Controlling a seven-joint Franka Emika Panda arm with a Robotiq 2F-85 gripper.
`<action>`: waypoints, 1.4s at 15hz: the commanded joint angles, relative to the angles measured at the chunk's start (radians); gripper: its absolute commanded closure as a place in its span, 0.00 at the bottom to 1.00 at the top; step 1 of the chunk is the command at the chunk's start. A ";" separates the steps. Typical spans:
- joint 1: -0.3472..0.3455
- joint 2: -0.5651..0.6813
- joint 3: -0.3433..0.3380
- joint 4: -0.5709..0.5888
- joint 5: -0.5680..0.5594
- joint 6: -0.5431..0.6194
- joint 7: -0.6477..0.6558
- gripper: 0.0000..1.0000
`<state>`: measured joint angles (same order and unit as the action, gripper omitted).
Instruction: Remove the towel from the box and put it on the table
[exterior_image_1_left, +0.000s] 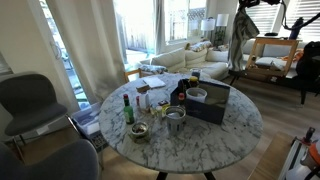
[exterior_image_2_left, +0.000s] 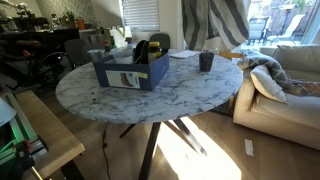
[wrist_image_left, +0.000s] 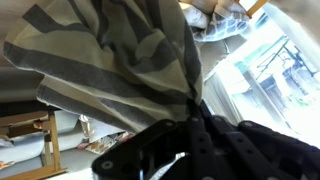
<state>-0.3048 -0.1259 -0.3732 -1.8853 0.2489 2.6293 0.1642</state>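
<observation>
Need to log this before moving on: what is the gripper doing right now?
Gripper: closed, holding the striped towel, which hangs from it.

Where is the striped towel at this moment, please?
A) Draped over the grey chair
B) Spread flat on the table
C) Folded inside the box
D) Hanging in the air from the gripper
D: in both exterior views the towel hangs from the gripper, well above the box and not touching the table. The wrist view shows the cloth bunched in the closed jaws.
</observation>
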 joint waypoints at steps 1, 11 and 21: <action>-0.012 0.129 0.014 -0.004 -0.004 0.045 0.067 0.99; -0.029 0.268 0.049 -0.040 0.071 -0.271 0.102 0.99; -0.123 0.527 0.117 0.179 0.513 -0.506 -0.066 0.99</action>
<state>-0.3837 0.2974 -0.2853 -1.8197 0.6665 2.1860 0.1236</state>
